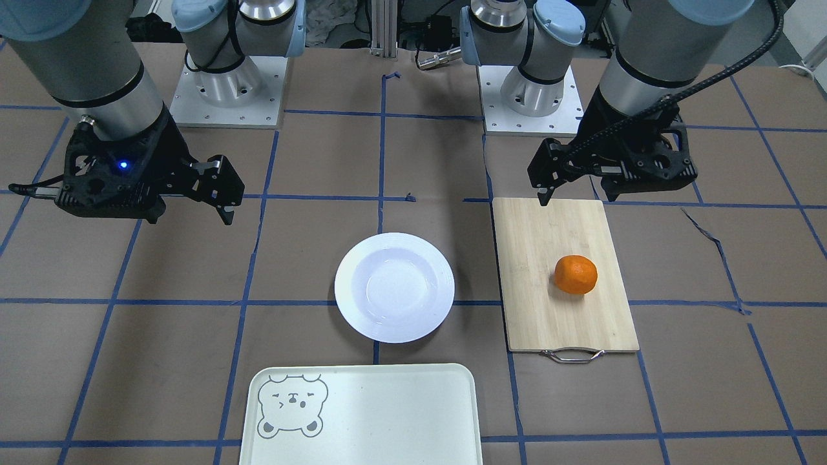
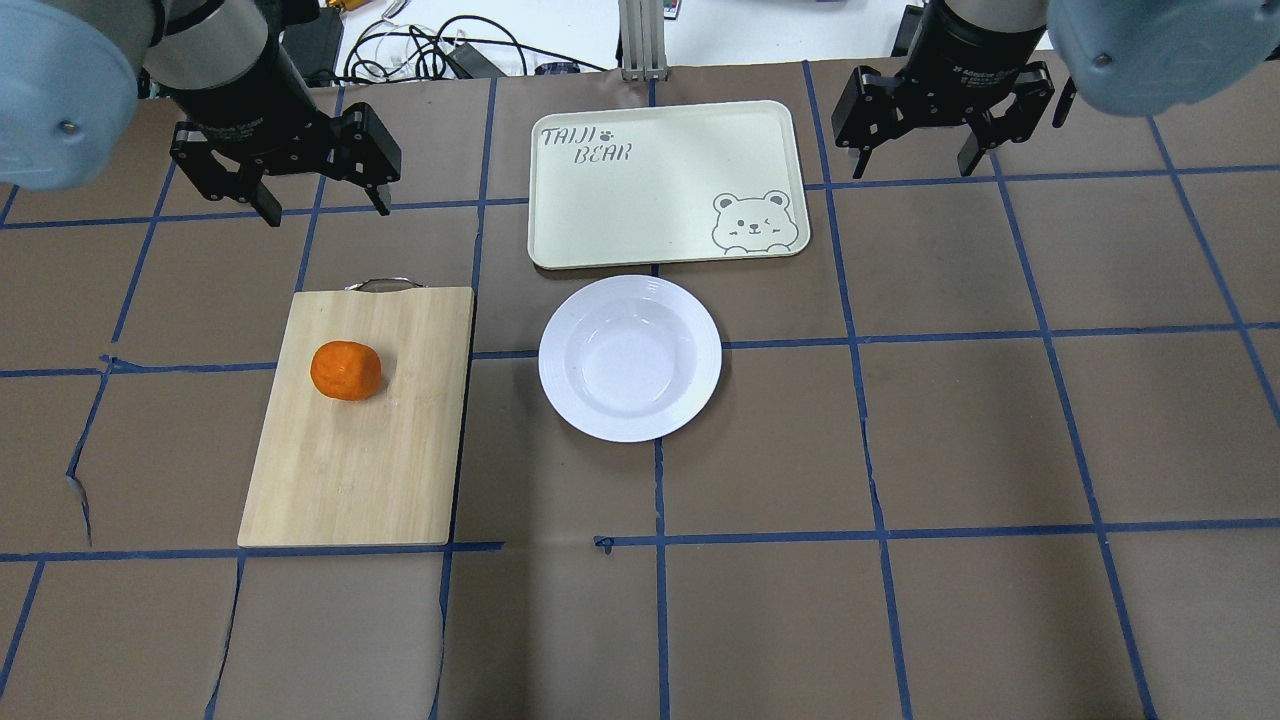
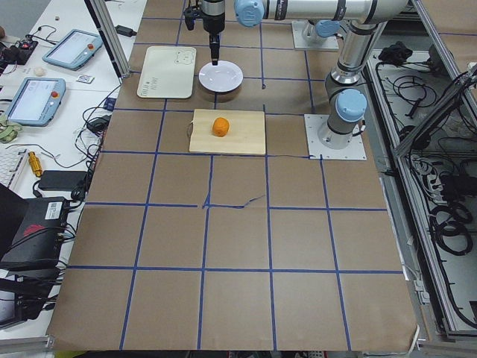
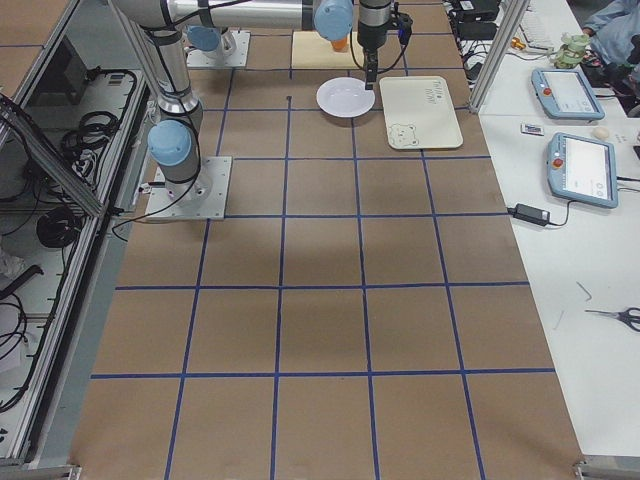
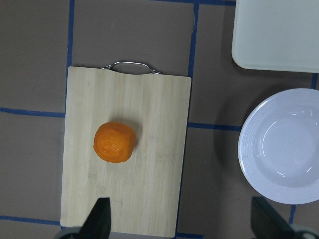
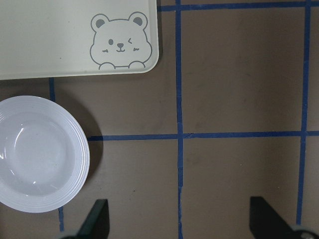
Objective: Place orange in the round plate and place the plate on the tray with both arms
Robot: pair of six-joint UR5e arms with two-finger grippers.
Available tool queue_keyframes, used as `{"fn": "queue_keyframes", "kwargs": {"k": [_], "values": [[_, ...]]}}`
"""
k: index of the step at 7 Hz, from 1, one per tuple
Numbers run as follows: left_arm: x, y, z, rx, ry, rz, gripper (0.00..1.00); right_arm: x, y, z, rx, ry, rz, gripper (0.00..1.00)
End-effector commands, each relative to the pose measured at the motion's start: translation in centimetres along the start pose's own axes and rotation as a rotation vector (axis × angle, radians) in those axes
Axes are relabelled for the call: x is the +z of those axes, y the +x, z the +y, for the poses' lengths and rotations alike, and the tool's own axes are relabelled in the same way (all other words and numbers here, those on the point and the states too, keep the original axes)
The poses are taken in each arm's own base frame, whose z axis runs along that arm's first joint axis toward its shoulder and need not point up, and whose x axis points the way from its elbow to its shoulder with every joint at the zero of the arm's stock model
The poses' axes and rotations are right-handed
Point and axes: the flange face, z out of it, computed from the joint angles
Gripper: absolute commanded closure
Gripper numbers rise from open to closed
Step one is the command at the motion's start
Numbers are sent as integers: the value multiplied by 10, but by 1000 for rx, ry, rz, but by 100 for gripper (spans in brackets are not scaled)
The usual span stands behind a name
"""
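brown paper crossed with blue tape lines covers the desk (image 2: 1000, 450). the tray (image 2: 640, 200) is cut off by the lower edge of the front-facing view, and only one corner of it is seen from the left wrist. the orange (image 2: 345, 370) lies on the wooden cutting board (image 2: 350, 470), apart from the round plate (image 2: 632, 288), which sits just beside the tray. the left gripper (image 2: 325, 205) and right gripper (image 2: 915, 165) are held wide open above the desk, with nothing gripped or touched.
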Motion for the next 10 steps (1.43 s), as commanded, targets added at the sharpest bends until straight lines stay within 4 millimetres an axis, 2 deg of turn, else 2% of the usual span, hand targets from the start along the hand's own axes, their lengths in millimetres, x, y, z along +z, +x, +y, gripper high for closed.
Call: {"fn": "queue_keyframes", "kwargs": {"k": [1, 10], "values": [[0, -1, 1, -2, -10, 2, 0, 0, 1, 0, 1, -2, 0, 0], [2, -7, 0, -5, -21, 14, 0, 1, 1, 0, 9, -6, -3, 0]]}}
